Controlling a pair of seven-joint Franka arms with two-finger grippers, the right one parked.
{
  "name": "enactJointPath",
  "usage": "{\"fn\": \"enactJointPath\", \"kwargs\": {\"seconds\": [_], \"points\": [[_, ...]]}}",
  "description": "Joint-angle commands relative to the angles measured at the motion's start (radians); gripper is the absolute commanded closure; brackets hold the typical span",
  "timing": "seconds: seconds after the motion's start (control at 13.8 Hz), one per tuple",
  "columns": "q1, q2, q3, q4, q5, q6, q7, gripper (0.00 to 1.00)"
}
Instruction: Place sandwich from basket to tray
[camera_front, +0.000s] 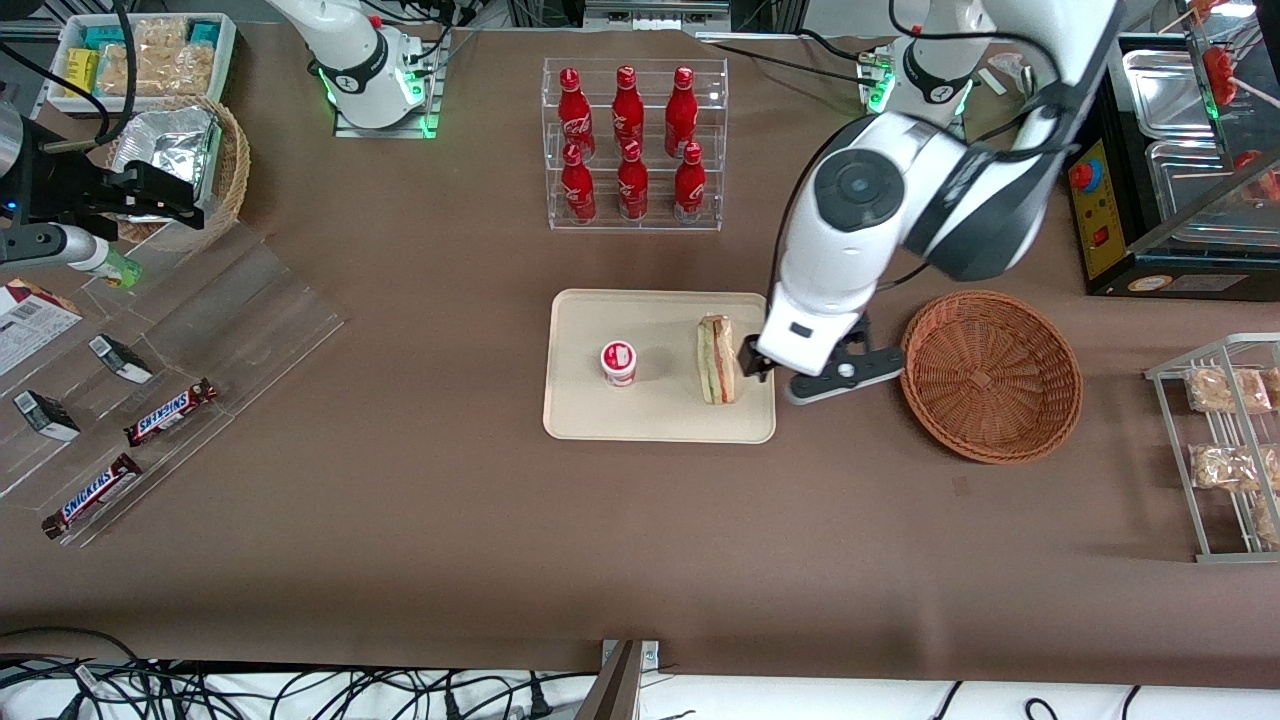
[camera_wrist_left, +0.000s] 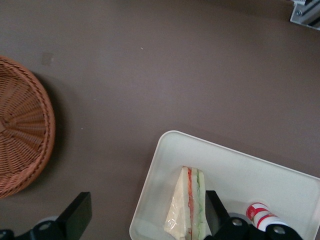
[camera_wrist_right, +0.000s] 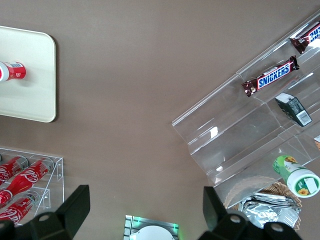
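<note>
A brown-covered worktop (camera_front: 400, 500) fills the room's middle, with cables trailing along its nearer edge. On it lies the flat cream-beige plastic tray (camera_front: 640, 420) with rounded corners, and on that tray stands the triangular clear-wrapped sandwich (camera_front: 716, 359) of white bread with red and green layers, close to the tray's edge toward the working arm's end. A small white pot with a red lid (camera_front: 619, 362) sits on the same tray, apart from the sandwich.

The white left arm's gripper (camera_front: 765, 368) hangs high above the sandwich's level, over the tray's edge. Its jaws stand wide apart and hold nothing; in the wrist view one dark finger (camera_wrist_left: 216, 212) shows next to the sandwich (camera_wrist_left: 187, 210) but is high above it while the other finger (camera_wrist_left: 76, 215) is over bare worktop, well clear of it.

The round reddish-brown woven wicker basket (camera_front: 992, 375) rests on the worktop near the tray, toward the working arm's end (nothing shows inside it).

Farther from the front camera a clear acrylic rack of red cola bottles (camera_front: 633, 145) stands upright. Toward the parked arm's end are clear stepped shelves with chocolate bars (camera_front: 170, 413) and a tan wicker basket with foil packets (camera_front: 190, 160).
</note>
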Motion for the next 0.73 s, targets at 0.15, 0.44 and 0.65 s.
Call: {"fn": "enactJointPath", "kwargs": {"seconds": [0.15,0.44,0.65], "points": [[0.089,-0.142,-0.009,0.02,-0.094,-0.162,-0.006,0.0],[0.152,-0.194,-0.01,0.012,-0.134,-0.188,0.031,0.0],[0.215,-0.222,0.005,0.011,-0.198,-0.226,0.198,0.0]]}}
